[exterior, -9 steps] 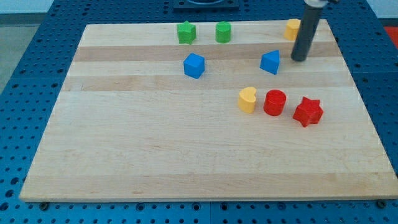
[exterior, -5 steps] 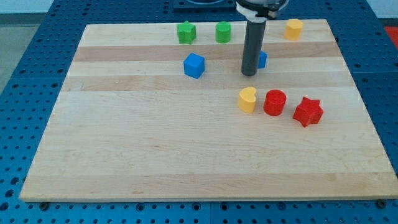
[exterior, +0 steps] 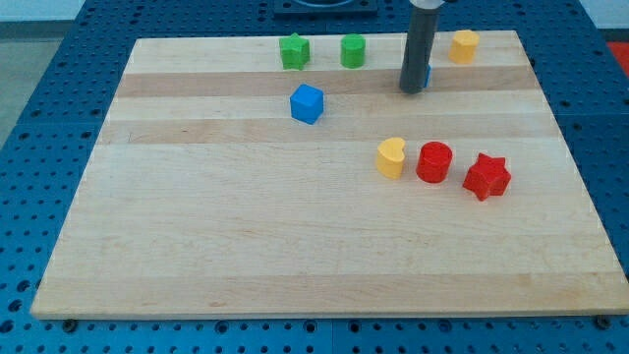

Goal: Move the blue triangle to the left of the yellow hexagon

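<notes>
Rod tip pressed against the blue triangle near the board's top edge, left of the yellow hexagon.

On the pale wooden board, going left to right: a green star-shaped block and a green cylinder block sit along the top, with a blue cube-like block at about 5 o'clock from the star. My tip stands on the board, the dark rod hiding nearly all of the blue triangle block, which shows only as a sliver at the rod's 3 o'clock side, touching it. There are no jaws here, only the bare rod, holding nothing. The yellow hexagon block lies at 1 o'clock from the tip, near but apart. Lower down sit a yellow heart-shaped block, a red cylinder block and a red star-shaped block.
</notes>
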### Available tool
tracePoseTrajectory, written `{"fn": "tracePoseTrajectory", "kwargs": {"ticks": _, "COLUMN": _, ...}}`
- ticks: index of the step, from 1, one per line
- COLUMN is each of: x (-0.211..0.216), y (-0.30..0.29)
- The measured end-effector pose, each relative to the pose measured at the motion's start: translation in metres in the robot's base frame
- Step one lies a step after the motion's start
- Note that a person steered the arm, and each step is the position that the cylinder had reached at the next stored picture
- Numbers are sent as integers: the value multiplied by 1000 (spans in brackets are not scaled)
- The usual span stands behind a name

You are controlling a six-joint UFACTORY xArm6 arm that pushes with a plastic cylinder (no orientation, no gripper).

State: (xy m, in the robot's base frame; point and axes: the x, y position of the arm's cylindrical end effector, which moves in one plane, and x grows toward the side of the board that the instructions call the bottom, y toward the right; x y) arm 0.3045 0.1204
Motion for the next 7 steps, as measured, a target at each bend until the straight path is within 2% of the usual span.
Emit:
{"fn": "tracePoseTrajectory", "kwargs": {"ticks": 2, "x": -35, "y": 4}}
{"fn": "tracePoseTrajectory", "kwargs": {"ticks": 4, "x": -39, "y": -2}}
{"fn": "tracePoseTrajectory", "kwargs": {"ticks": 5, "x": 40, "y": -52}}
{"fn": "tracePoseTrajectory", "kwargs": {"ticks": 6, "x": 97, "y": -109}}
{"fn": "tracePoseTrajectory", "kwargs": {"ticks": 7, "x": 98, "y": -134}}
